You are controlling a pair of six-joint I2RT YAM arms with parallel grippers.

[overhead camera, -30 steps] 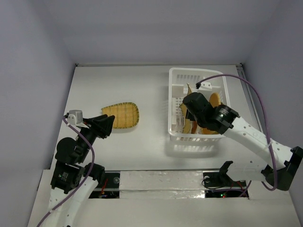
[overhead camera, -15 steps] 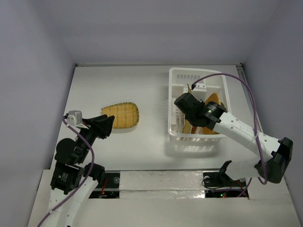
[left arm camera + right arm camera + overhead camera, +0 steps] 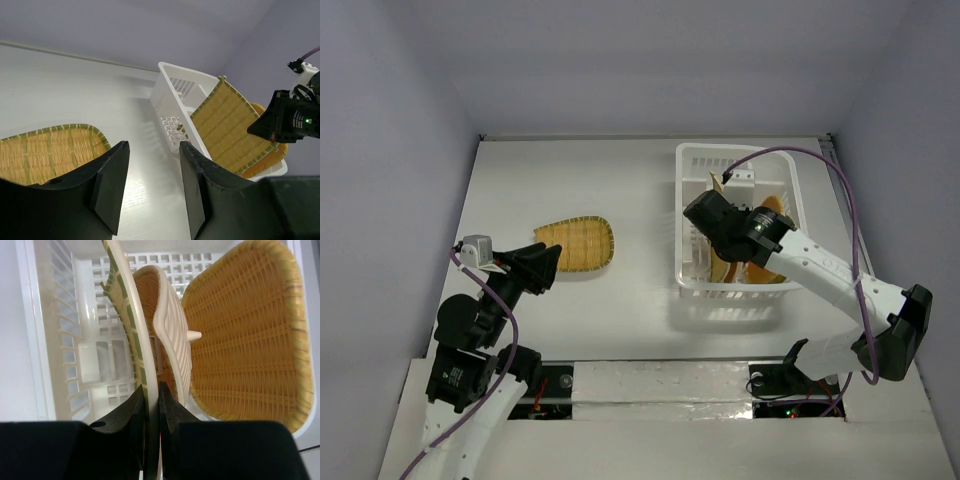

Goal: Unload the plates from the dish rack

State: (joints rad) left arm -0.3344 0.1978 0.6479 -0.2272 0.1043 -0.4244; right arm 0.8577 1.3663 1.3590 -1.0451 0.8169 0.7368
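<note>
Extraction step: the right end effector is clamped on the green-edged square woven plate, tilted inside the white slotted plastic dish rack. Next, lift it clear. The left end effector is open and empty.

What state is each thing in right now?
left claw: open, empty.
right claw: shut on green-edged plate's rim.
green-edged plate: on edge in dish rack, gripped.
orange plate: leaning in dish rack.
oval plate: flat on table.
</note>
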